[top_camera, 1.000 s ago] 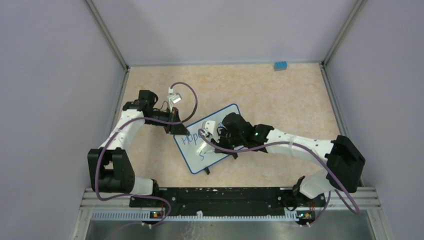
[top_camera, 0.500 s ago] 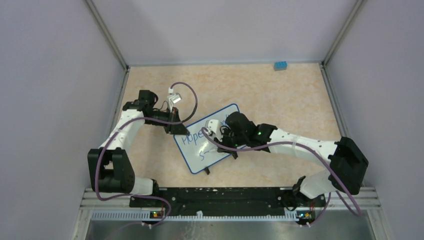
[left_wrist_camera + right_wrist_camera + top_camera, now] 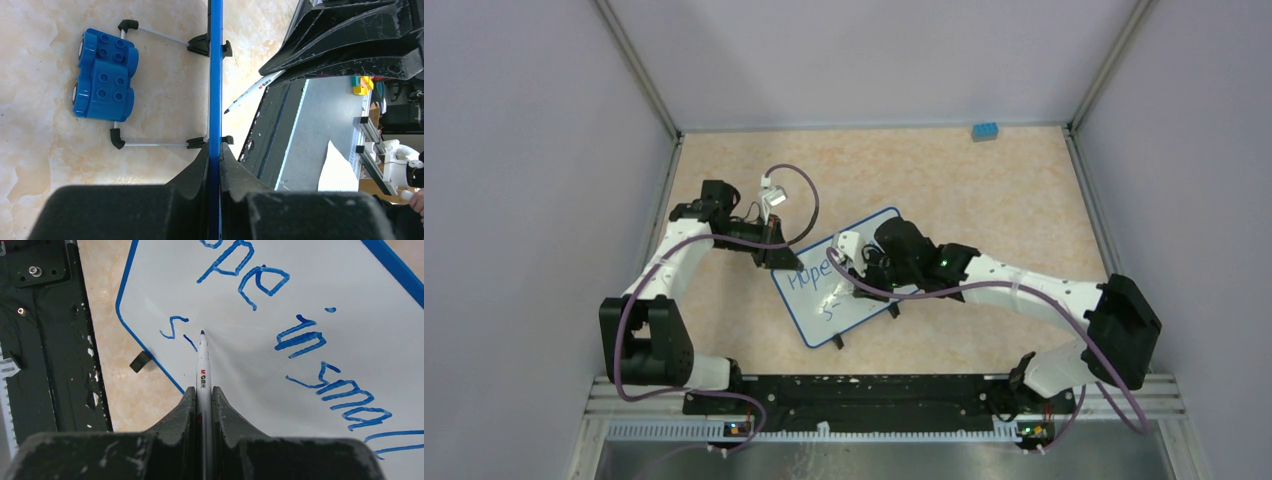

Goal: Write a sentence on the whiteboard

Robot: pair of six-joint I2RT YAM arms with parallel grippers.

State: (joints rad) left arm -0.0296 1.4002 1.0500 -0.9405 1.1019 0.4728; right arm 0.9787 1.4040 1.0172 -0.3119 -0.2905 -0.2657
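Since both my bases sit on the black rail (image 3: 864,395) at the near edge of the table (image 3: 1004,210), I start there; L arm runs up the left side, R arm sweeps in from the right w/ a purple cable along it. My right gripper (image 3: 202,390) is clamped on a white marker (image 3: 202,367), jaws narrow w/ the barrel pinched between them, tip pointing away from the wrist cam. That tip sits at the 2nd line on the whiteboard (image 3: 300,285), just right of an "s" and a short stroke; can't tell if it touches the surface. The sentence (image 3: 305,337) is blue handwriting; right wrist view reads "ope in small" on the upper line, first letter cut by the frame. The board lies skewed near the table's centre, between my two grippers; R wrist covers its middle in the top view. My left gripper (image 3: 215,155) holds the board at its left corner, jaws narrow w/ the thin blue rim nipped between them, seen edge-on. Beyond that grip, black clip feet (image 3: 201,44) & thin wire legs stick out from the rim. Farthest off, a blue toy brick (image 3: 984,130) rests by the back wall, right of centre, well apart from the board.
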